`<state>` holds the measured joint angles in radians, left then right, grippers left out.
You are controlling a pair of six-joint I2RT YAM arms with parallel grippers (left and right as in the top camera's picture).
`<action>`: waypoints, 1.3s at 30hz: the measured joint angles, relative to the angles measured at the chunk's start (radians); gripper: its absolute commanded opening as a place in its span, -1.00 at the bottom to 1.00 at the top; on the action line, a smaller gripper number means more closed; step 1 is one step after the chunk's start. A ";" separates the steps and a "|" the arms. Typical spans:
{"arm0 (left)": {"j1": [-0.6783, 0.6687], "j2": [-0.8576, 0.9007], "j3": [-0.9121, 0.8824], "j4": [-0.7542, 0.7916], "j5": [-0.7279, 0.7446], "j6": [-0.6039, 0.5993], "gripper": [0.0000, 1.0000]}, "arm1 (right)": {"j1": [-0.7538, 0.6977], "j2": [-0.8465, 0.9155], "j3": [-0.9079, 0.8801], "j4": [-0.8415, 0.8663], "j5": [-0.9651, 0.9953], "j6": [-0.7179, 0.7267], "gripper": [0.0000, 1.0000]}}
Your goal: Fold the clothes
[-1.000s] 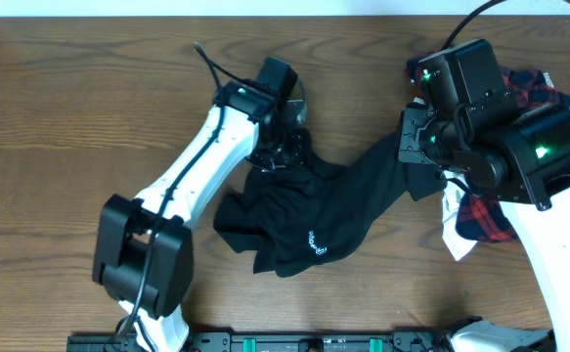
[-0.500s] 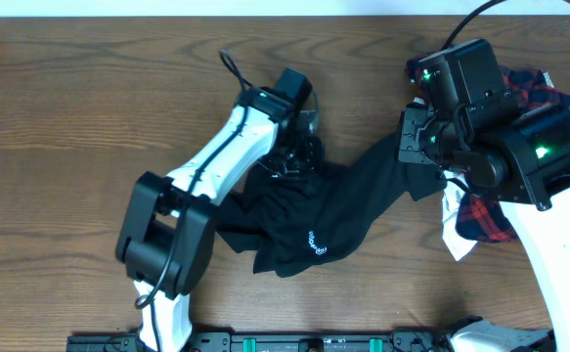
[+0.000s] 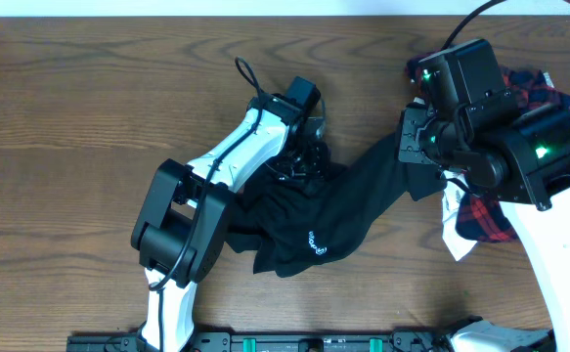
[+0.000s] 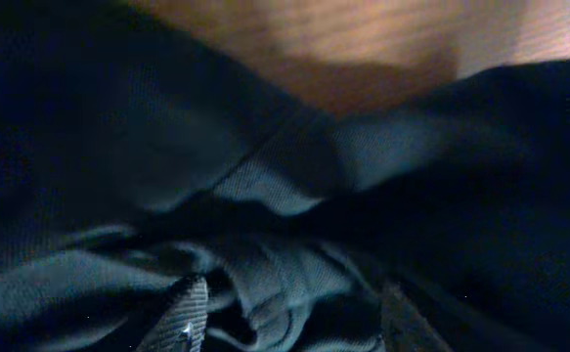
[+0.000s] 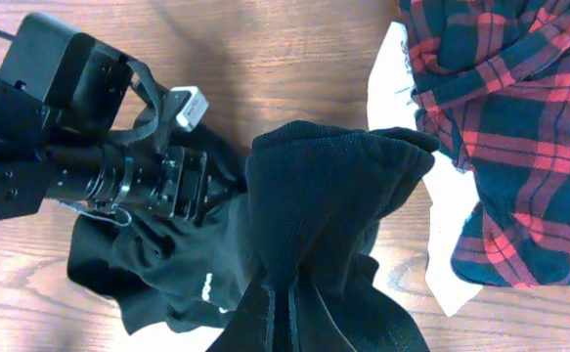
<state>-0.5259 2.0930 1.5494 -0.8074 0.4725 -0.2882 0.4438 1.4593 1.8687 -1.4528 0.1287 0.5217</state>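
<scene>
Crumpled black knit shirt (image 3: 348, 213) hangs pinched by right gripper (image 5: 283, 295); left gripper (image 4: 294, 318) fingers spread over its folds.

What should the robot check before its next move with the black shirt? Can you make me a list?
1. Right gripper shut on the black shirt: ok.
2. Left gripper gripping the shirt: cannot tell; its fingers stand apart with cloth bunched between them.
3. Shirt lying flat on the table: not ok, it is crumpled.
4. White logo facing up: ok.
5. Shirt apart from the plaid garment and the white piece: cannot tell; the held end is close beside them.
</scene>
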 measured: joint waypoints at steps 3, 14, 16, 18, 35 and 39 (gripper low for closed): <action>-0.002 0.000 0.000 0.006 0.000 0.000 0.15 | 0.000 0.000 0.000 0.000 0.000 0.000 -0.97; -0.022 0.000 -0.006 0.013 0.000 0.000 0.15 | 0.000 0.000 0.000 0.000 0.000 0.000 -0.97; -0.022 0.000 -0.016 0.016 0.000 0.000 0.13 | 0.000 0.000 0.000 0.000 0.000 0.000 -0.98; -0.022 0.000 -0.026 0.014 0.000 -0.002 -0.08 | 0.000 0.000 0.000 0.000 0.000 0.000 -0.97; -0.011 0.000 -0.034 0.008 0.004 0.000 -0.88 | 0.000 0.000 0.000 0.000 0.000 0.000 -0.97; 0.016 0.000 -0.034 0.008 -0.001 0.000 -0.88 | 0.000 0.000 0.000 0.000 0.000 0.000 -0.97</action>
<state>-0.5098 2.0926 1.5150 -0.7998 0.4713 -0.2882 0.4438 1.4593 1.8687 -1.4528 0.1287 0.5217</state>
